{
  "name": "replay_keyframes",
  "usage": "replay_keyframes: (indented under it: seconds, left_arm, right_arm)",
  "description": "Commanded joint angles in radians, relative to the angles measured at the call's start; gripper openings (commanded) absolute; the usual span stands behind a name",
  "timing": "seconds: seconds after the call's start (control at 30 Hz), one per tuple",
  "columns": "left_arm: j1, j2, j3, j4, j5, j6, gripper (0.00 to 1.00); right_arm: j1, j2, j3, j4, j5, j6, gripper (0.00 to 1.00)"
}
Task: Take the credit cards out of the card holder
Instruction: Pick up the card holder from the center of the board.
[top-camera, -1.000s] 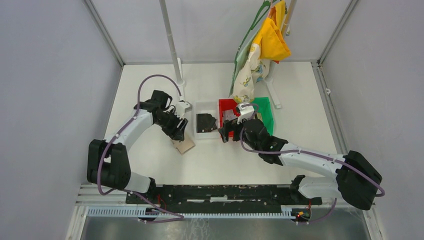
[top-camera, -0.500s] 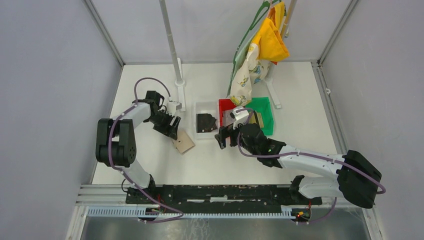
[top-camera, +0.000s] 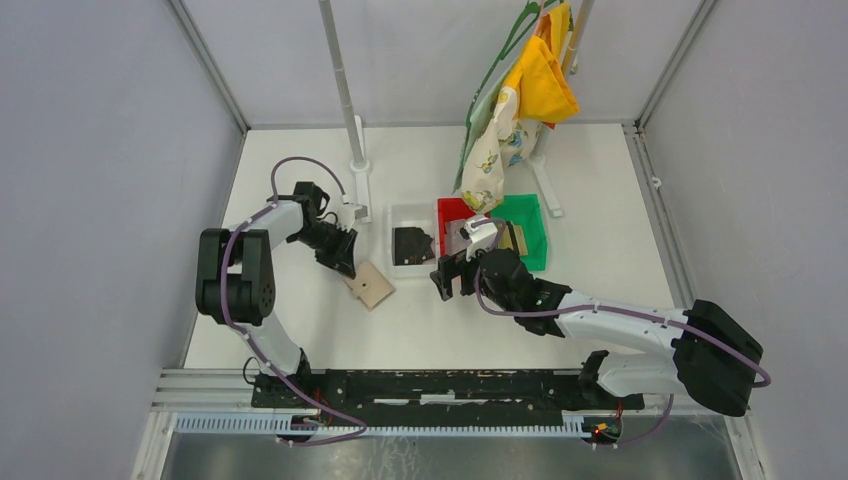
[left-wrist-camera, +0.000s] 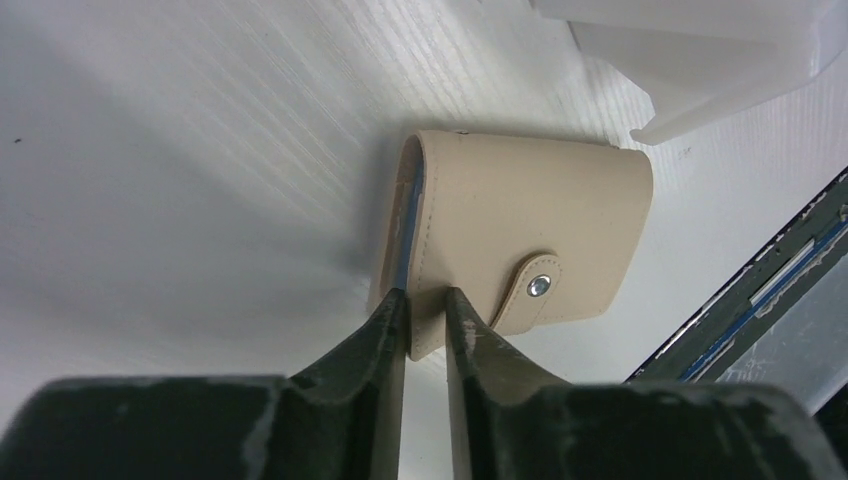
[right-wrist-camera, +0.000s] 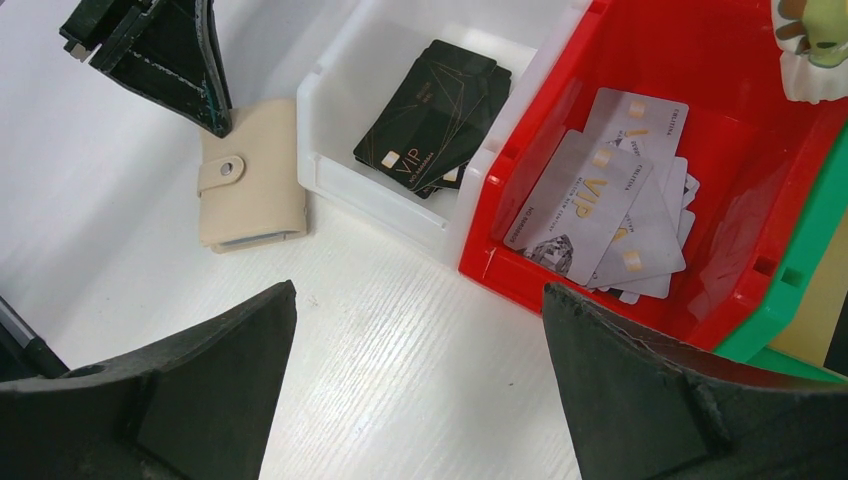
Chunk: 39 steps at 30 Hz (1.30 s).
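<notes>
Since a second ago the left arm's elbow has moved forward, away from its base, while the card holder (left-wrist-camera: 520, 230) has barely shifted. It lies shut on the table (left-wrist-camera: 150, 150) with its snap strap fastened, and the left claw (left-wrist-camera: 425, 310) pinches its near edge. Bare white surface spreads to that claw's left. The white bin (right-wrist-camera: 340, 150) of black cards (right-wrist-camera: 435, 115) sits ahead-right of it. The right claw (right-wrist-camera: 415, 330) hangs spread wide over bare tabletop. Grey credit cards (right-wrist-camera: 610, 200) lie in the red bin (right-wrist-camera: 720, 120) ahead to its right.
</notes>
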Motion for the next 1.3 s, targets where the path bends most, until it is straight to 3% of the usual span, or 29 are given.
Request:
replay_keyframes:
  seconds: [0.0, 0.1, 0.13, 0.43, 0.63, 0.8, 1.07, 1.27]
  left_arm:
    - [0.0, -0.005, 0.012, -0.022, 0.045, 0.048, 0.19]
    - [-0.001, -0.016, 0.016, -0.034, 0.059, 0.048, 0.03]
    - [0.0, -0.021, 0.026, -0.052, 0.069, 0.055, 0.02]
    - [-0.054, -0.264, 0.151, -0.354, 0.254, 0.242, 0.02]
    - [-0.205, -0.396, 0.175, -0.506, 0.255, 0.305, 0.02]
    - [-0.252, -0.431, 0.266, -0.647, 0.229, 0.344, 0.02]
    - [-0.367, -0.52, 0.378, -0.664, 0.206, 0.303, 0.02]
    - [-0.431, -0.552, 0.442, -0.664, 0.208, 0.269, 0.02]
  right_arm:
    - [0.006, -0.003, 0.001, 0.035, 0.0, 0.002, 0.98]
    - [0.006, -0.003, 0.001, 0.038, -0.005, 0.006, 0.98]
    - [0.006, -0.003, 0.0, 0.04, -0.009, 0.007, 0.98]
    - [0.005, 0.025, 0.07, 0.065, -0.273, -0.063, 0.98]
    - [0.004, 0.048, 0.14, 0.068, -0.495, -0.126, 0.98]
    - [0.003, 0.016, 0.198, -0.001, -0.613, -0.217, 0.98]
    - [0.003, 0.001, 0.215, 0.023, -0.835, -0.196, 0.98]
    - [0.002, 0.016, 0.184, 0.101, -0.816, -0.127, 0.98]
